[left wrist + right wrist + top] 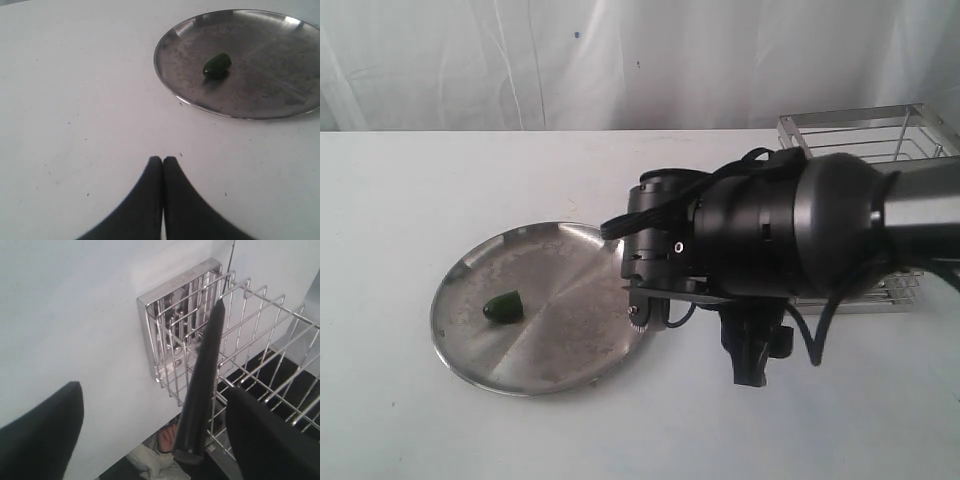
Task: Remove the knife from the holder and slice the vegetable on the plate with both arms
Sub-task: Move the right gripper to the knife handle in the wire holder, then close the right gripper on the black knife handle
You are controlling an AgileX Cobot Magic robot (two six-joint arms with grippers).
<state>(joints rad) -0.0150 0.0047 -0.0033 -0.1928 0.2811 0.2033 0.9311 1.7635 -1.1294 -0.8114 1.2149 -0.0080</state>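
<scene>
The green vegetable [503, 307] lies on the left part of the round steel plate [570, 320]. My left gripper [163, 159] is shut and empty, low over bare table a short way from the plate [260, 95] and the vegetable [217, 65]. The knife's black handle [200, 390] sticks out of the chrome wire holder [170, 325]. My right gripper [155, 387] is open, its fingers on either side of the handle and touching neither side. In the exterior view the right arm [770, 235] covers most of the holder [860, 125] and hides the knife.
The white table edge runs close by the holder in the right wrist view, with a person's hand [167, 440] and pale sleeve beyond it. A white curtain [620, 60] hangs behind the table.
</scene>
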